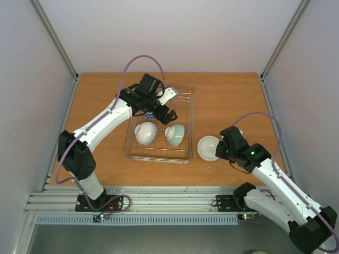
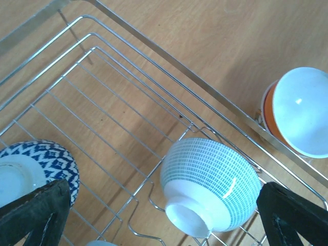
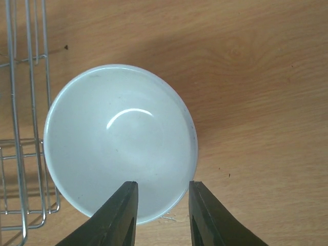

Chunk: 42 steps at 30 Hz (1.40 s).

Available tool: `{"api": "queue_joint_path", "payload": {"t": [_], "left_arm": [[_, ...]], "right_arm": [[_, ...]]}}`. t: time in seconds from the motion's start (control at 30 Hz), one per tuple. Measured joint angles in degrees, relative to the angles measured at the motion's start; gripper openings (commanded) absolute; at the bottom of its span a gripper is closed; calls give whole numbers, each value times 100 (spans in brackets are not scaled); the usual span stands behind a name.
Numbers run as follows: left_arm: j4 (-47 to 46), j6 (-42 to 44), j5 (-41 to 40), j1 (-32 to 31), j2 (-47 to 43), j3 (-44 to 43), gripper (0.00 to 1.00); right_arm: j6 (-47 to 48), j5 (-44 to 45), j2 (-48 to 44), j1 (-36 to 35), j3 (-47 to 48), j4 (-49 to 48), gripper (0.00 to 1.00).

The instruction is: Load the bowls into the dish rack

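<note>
The silver wire dish rack (image 1: 186,114) sits mid-table. A white bowl (image 1: 145,133) and a pale green bowl (image 1: 175,134) lean inside it. The green bowl (image 2: 210,184) lies on its side, foot to the left. My left gripper (image 1: 163,111) hovers over the rack (image 2: 128,66), wide open (image 2: 164,225) with nothing between its fingers. A bowl (image 1: 207,148) stands upright on the table right of the rack, white inside (image 3: 120,141), orange outside (image 2: 300,110). My right gripper (image 1: 219,151) is at its near rim, jaws partly closed (image 3: 161,207) with a gap, straddling the rim.
A blue-and-white patterned bowl (image 2: 41,164) sits in the rack under my left gripper. The rack's right wall (image 3: 20,128) is close to the upright bowl. Grey walls enclose the wooden table (image 1: 233,100) on three sides.
</note>
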<state>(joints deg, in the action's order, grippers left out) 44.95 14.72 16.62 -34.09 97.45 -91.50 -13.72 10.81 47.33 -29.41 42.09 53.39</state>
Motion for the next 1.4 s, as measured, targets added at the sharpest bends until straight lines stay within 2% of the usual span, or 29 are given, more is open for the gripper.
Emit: {"api": "queue_joint_path", "payload": {"t": [0.33,0.7,0.87,1.03,1.4], "left_arm": [[37,-190,505,0,-28,131,99],[35,-247,614,0,-50,319,99],[35,-249,616,0,-52,356,99],[31,-249,616,0,-52,374,99],[24,-267,608,0,-79,442,99]], "right_arm": [[-85,109,457,0,-208,-42,30],[-81,186,881,52,-457,-393,26],[-61,184,1025,90,-492,-586,20],[-39,201,1054,101,-492,-664,2],[72,260,503,120,-487,-586,1]]}}
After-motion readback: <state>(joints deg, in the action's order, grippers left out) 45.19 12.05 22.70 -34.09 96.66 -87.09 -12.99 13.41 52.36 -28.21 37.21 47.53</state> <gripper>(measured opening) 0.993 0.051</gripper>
